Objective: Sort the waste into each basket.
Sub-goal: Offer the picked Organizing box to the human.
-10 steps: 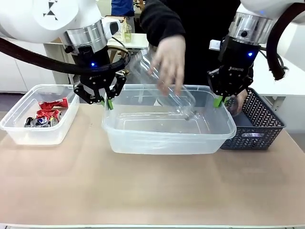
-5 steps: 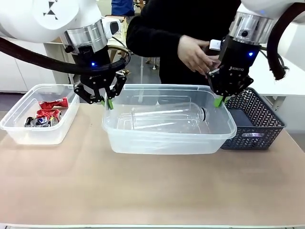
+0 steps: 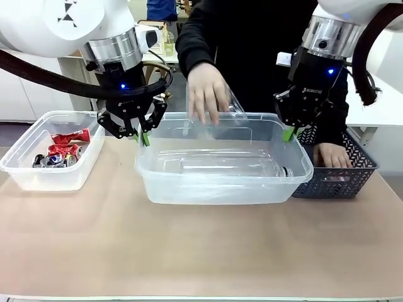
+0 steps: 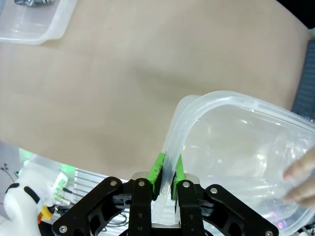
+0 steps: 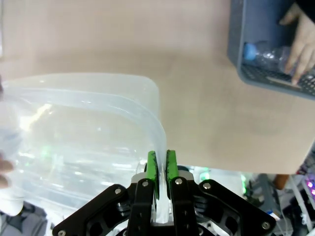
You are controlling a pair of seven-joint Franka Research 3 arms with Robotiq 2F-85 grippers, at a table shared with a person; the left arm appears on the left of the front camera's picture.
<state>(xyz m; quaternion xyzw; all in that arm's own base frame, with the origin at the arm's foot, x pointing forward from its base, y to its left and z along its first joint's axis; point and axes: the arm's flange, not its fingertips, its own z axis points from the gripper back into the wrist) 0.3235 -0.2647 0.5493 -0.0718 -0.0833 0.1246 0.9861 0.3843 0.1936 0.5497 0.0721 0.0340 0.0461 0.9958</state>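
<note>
A large clear tub (image 3: pixel 214 189) is held up above mid-table. My left gripper (image 3: pixel 142 134) is shut on its far-left rim corner, and my right gripper (image 3: pixel 288 133) is shut on its far-right rim corner. The left wrist view has the green pads (image 4: pixel 158 169) pinching the rim (image 4: pixel 187 110); the right wrist view has the pads (image 5: pixel 153 167) doing the same on the rim (image 5: pixel 147 103). One clear bottle (image 3: pixel 233 167) lies inside the tub. A person's hand (image 3: pixel 206 94) holds a second clear bottle (image 3: pixel 232 112) just above the tub's far wall. Crushed red and silver cans (image 3: pixel 60 151) lie in a smaller clear tub (image 3: pixel 25 177) at the left.
A dark blue lattice basket (image 3: pixel 343 170) sits right of the large tub, with the person's other hand (image 3: pixel 332 155) in it. In the right wrist view that hand (image 5: pixel 301 42) touches a blue-capped bottle (image 5: pixel 268 55) inside the basket (image 5: pixel 236 44). Bare table lies in front.
The first bottle was dropped into the large tub and settled toward its front. The person's hand came back over the tub with another bottle; the other hand went into the lattice basket. Both grippers stayed put.
</note>
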